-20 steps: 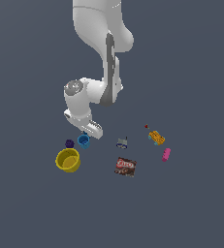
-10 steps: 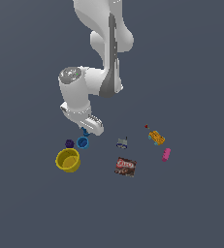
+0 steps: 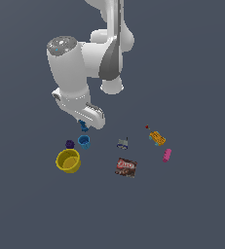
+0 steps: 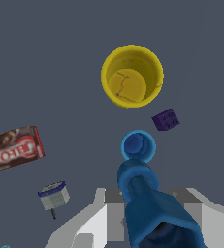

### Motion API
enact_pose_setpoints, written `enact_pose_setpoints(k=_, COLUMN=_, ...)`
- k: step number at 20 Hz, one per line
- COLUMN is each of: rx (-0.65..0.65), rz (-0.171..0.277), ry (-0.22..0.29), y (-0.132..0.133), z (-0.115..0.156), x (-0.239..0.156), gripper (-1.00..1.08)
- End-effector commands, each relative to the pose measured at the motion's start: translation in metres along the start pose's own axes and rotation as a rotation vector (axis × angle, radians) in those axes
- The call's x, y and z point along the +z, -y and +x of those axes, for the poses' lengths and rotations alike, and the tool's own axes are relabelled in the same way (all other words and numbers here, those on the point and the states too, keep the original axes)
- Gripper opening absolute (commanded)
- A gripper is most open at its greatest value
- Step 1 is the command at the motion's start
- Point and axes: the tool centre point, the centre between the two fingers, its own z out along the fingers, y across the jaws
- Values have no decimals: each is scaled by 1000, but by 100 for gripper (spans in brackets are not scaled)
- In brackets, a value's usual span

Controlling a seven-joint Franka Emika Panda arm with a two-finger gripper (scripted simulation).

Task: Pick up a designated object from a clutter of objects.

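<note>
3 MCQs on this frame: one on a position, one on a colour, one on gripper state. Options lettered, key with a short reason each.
1. In the exterior view, what lies nearest the yellow bowl?
A. pink capsule
B. purple block
C. orange block

2. What colour is the round cup?
A. blue
B. red
C. green

3. What is the gripper doing?
A. open above the brown packet
B. open and bare over the bowl
C. shut on the dark blue piece

Key:
1 B: the purple block sits just beside the bowl's rim, while the pink capsule and orange block lie far toward the exterior view's right.
2 A: both views show it light blue.
3 C: the wrist view shows the dark blue piece clamped between the fingers, above the cup.
</note>
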Motion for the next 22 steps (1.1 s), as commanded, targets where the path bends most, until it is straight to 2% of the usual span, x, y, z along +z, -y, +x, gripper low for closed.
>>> enact_pose_setpoints(k=1, rx=0, rz=-1, ry=0, y=7, z=5, x=-24, gripper=-100)
enact_pose_setpoints(k=12, rx=0, rz=0, ry=1, y=37, z=30, x=-127, gripper=-100)
enact_pose_setpoints(k=22, rx=-1, rz=1, ry=1, y=60, z=50, x=-200, gripper=-100)
